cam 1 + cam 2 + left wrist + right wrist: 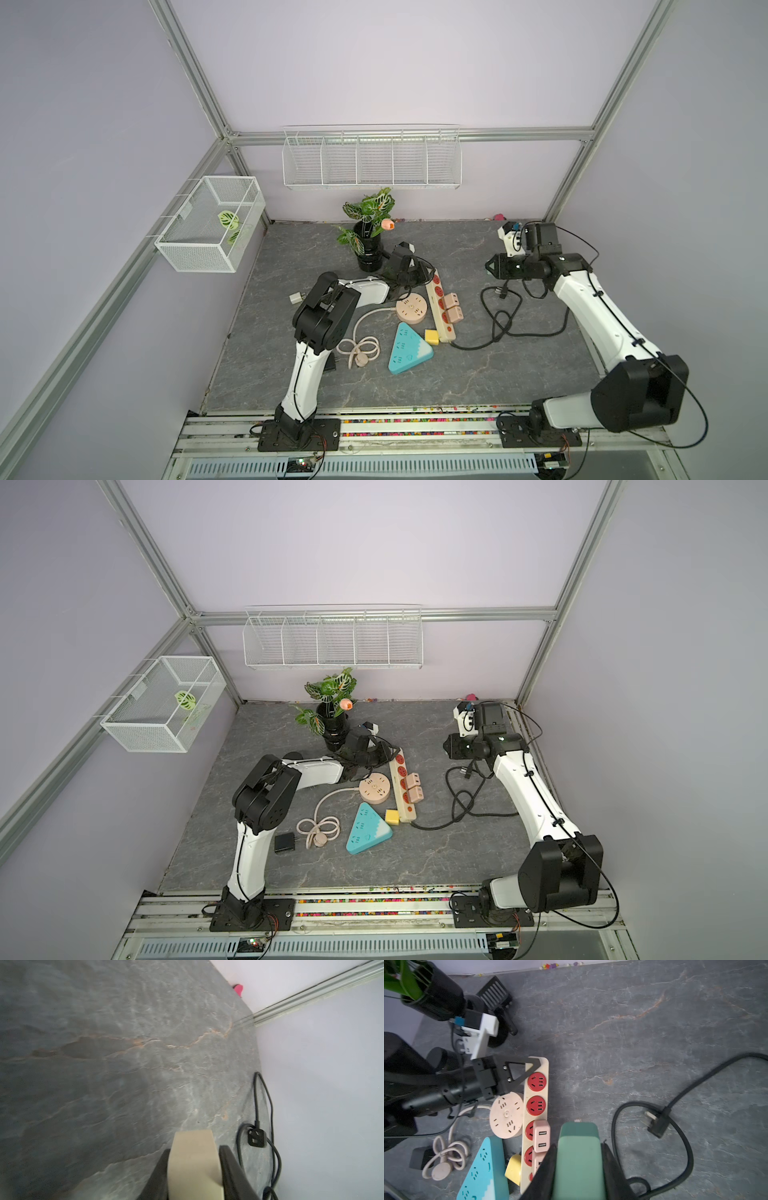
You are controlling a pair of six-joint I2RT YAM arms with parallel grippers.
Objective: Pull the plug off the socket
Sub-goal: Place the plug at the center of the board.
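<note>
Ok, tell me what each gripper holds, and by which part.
The left gripper clamps the strip by its end. The right gripper holds the green plug by its two sides.

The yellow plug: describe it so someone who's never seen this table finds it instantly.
On the grey table, find the cream power strip with red sockets. At its near end, beside the blue triangular socket, sits the yellow plug, a small cube. Nothing else there is yellow.
</note>
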